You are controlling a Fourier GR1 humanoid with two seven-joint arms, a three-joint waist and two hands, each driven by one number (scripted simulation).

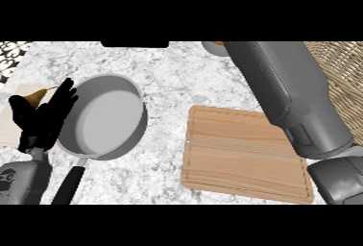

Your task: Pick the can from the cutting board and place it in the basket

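Observation:
The wooden cutting board lies on the marble counter right of centre with nothing on it. No can shows plainly. A small grey rounded thing with an orange edge peeks out at the top edge, beside the far end of my right forearm; what it is I cannot tell. That forearm stretches from the lower right to the top edge, and its hand is cut off there. The wicker basket fills the right edge, partly behind the forearm. My left hand rests open at the left, fingers up.
A grey saucepan with a black handle sits left of the board, right beside my left hand. A pale flat slab with a brownish item on it lies at the left edge, partly hidden by the hand.

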